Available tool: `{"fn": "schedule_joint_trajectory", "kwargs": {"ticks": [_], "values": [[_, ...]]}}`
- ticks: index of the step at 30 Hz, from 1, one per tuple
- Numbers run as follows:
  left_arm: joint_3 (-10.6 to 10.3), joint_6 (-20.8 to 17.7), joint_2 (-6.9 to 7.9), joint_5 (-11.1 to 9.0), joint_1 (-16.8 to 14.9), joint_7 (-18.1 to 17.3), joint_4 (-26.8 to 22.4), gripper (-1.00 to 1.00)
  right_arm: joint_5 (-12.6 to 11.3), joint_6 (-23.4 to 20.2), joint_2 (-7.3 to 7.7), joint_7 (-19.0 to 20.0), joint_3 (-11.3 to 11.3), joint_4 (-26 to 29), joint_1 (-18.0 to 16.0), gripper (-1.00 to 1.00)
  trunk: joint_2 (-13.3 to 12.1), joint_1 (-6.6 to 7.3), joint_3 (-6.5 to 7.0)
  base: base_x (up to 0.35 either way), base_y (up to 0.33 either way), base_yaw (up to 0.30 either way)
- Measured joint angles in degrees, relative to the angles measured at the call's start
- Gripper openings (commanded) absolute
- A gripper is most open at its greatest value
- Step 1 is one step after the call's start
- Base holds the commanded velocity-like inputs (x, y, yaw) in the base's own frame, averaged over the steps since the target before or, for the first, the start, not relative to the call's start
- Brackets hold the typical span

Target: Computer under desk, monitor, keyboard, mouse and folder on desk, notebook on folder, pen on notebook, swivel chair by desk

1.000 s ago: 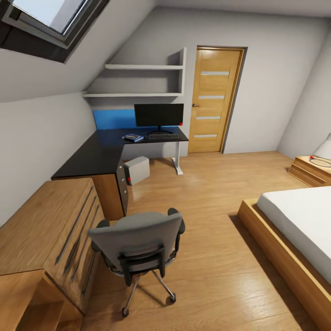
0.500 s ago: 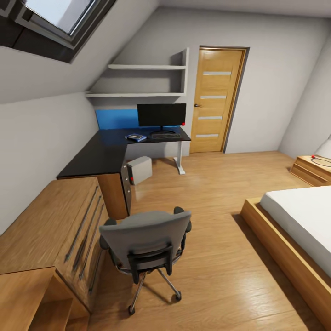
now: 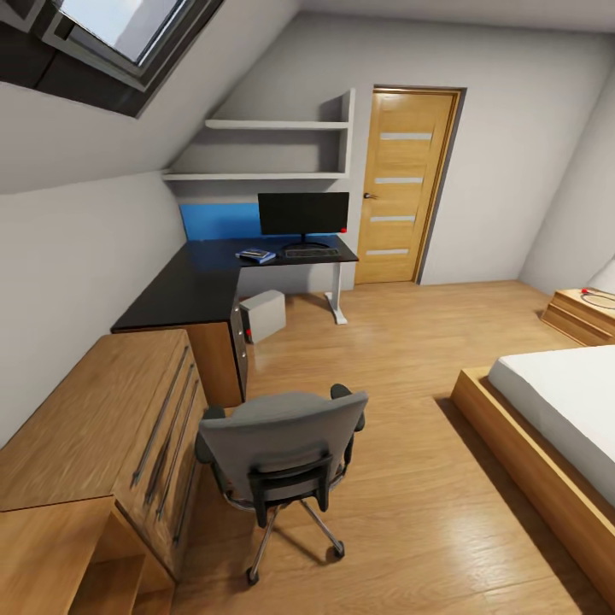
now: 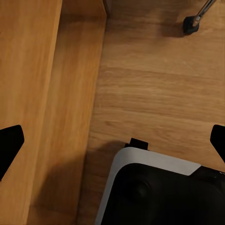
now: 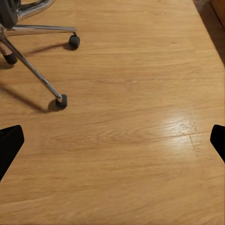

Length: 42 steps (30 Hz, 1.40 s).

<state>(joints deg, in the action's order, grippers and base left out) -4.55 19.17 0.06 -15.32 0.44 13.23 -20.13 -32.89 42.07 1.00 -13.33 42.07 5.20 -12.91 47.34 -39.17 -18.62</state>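
Both sets of jaws stood wide: in each wrist view your black fingertips (image 4: pixel 10 145) (image 5: pixel 10 143) sat at opposite edges with nothing between them. Your left gripper (image 4: pixel 112 145) hung over wood floor (image 4: pixel 154 84) beside a light wooden cabinet (image 4: pixel 28 93), your right gripper (image 5: pixel 112 143) over bare floor near the chrome star base.

From the head camera, your grey swivel chair with black armrests (image 3: pixel 282 440) stood at six o'clock, its back toward you, well apart from the long black L-shaped worktop (image 3: pixel 196 286) at eleven o'clock. On that worktop the wide black monitor (image 3: pixel 303 214) stood upright at twelve o'clock, the slim dark keyboard (image 3: pixel 311 253) just in front of it. A small blue-and-dark stack (image 3: pixel 256 254) lay to the keyboard's nine o'clock; you could not tell its items apart. Your pale grey box-shaped computer (image 3: pixel 261 315) sat on the floor under the worktop.
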Motion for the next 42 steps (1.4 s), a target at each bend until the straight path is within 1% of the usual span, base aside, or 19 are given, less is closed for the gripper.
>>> {"fn": "schedule_joint_trajectory", "kwargs": {"ticks": [17,24,37,42], "values": [[-0.4,0.4,-0.31,0.2,0.0,-0.1,-0.1,1.0,0.2,0.0,0.15,0.1,0.1,-0.4,0.0,1.0,0.0,0.0,0.0,0.0,0.001,0.0],[-0.3,0.1,-1.49,0.1,0.0,0.0,0.0,1.0,0.1,0.2,0.16,0.1,-0.1,-0.3,0.0,1.0,0.0,0.0,0.0,0.0,0.0,0.0],[-0.3,0.4,-1.43,0.0,0.0,0.0,-0.1,1.0,0.1,0.3,0.08,0.0,-0.1,-0.4,0.0,1.0,0.0,0.0,-0.06,0.0,0.0,0.0],[-0.2,0.5,-1.42,0.1,0.0,0.3,-0.2,1.0,0.0,0.2,-0.13,0.0,0.0,-0.3,0.0,1.0,2.0,-1.09,-1.13,0.0,0.0,0.068]]}}
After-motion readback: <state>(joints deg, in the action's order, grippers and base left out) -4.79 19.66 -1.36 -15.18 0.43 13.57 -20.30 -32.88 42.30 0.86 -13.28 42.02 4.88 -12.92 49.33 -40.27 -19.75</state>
